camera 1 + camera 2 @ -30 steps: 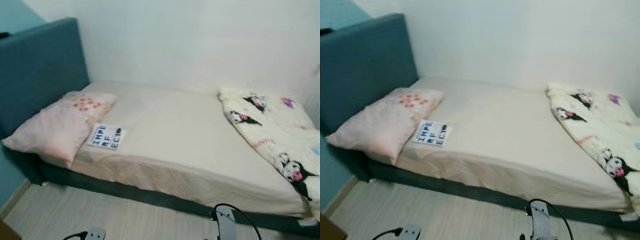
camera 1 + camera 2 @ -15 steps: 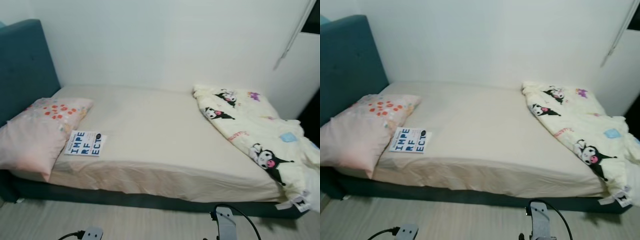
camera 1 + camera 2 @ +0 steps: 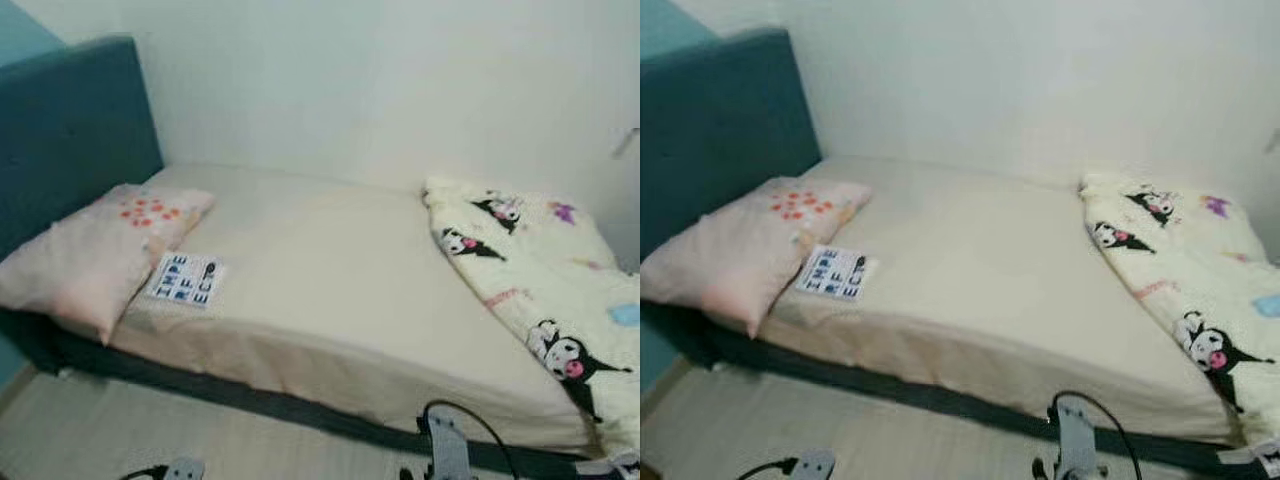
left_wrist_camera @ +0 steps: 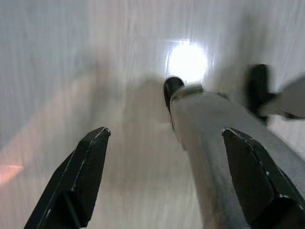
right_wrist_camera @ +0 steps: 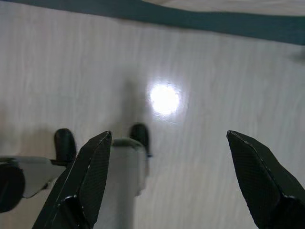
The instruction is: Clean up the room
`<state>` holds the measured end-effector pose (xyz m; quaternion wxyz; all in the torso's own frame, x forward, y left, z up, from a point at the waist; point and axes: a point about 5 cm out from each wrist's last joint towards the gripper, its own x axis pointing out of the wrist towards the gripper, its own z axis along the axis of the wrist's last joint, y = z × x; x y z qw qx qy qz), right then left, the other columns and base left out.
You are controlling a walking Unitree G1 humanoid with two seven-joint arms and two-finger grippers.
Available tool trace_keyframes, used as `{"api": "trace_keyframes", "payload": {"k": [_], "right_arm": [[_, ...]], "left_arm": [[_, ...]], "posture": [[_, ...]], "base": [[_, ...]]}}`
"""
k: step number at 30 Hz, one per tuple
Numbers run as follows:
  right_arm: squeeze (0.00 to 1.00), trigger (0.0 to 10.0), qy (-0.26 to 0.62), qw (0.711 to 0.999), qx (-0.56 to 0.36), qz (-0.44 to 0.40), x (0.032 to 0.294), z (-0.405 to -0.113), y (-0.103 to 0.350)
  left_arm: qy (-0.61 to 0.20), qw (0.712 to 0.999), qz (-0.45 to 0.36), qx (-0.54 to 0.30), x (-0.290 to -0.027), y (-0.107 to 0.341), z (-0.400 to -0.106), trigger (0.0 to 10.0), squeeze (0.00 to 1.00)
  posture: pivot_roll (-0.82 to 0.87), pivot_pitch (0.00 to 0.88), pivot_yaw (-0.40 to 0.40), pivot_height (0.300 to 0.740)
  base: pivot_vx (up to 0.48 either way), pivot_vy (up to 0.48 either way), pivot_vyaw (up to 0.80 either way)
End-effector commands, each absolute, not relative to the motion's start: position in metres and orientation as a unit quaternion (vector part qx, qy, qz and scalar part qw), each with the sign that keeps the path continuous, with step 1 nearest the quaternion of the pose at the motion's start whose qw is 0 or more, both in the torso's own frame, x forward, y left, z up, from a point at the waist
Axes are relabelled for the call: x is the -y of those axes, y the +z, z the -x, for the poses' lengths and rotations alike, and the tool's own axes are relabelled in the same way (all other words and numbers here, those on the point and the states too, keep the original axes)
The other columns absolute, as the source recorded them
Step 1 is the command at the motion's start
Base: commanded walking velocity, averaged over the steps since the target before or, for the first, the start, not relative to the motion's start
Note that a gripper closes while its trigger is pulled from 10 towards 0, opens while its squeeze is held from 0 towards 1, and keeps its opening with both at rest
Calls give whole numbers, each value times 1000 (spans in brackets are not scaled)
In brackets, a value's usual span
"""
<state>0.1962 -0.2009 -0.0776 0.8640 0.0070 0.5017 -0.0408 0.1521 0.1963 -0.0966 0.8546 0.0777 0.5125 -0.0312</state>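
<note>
Beige sheet: covers the bed [image 3: 330, 290] smoothly, with a dark teal base strip along its near edge.
Headboard [image 3: 70, 130]: teal padded fabric, at the robot's left end of the bed.
Pillow [image 3: 95, 250]: soft pale pink with orange dots, lying against the headboard.
Book [image 3: 184, 279]: flat, white cover with dark block letters, on the sheet just beside the pillow.
Blanket [image 3: 540, 290]: cream, printed with black cartoon figures, rumpled over the right end of the bed.
Floor [image 5: 214, 71]: pale wood grain with a bright light glare; the wrist views show it close, the head views show the bed.
Left gripper [image 4: 167, 183]: fingers spread apart, holding nothing, above the floor.
Right gripper [image 5: 183, 183]: fingers spread apart, holding nothing, near the bed's base.
</note>
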Motion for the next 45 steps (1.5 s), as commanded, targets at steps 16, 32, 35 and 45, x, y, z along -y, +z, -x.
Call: {"api": "trace_keyframes", "payload": {"k": [16, 32, 35, 45], "right_arm": [[0, 10000, -43, 865, -501, 3, 206, -195, -77], [0, 10000, -44, 863, -503, 5, 206, -192, -79], [0, 10000, -43, 863, -504, 6, 206, -192, -79], [0, 10000, -44, 863, -504, 7, 207, -191, -79]], "left_arm": [[-45, 852, -83, -514, -192, -97, -151, 10000, 0], [-47, 852, -83, -516, -191, -98, -151, 10000, 0], [-47, 851, -83, -516, -191, -98, -151, 10000, 0], [-48, 851, -83, -516, -190, -98, -151, 10000, 0]], "posture": [[-3, 0, -53, 740], [-6, 0, -47, 740], [-6, 0, -47, 740], [-9, 0, -45, 740]], "base": [[0, -472, 0], [0, -472, 0], [0, -472, 0], [0, -472, 0]]}}
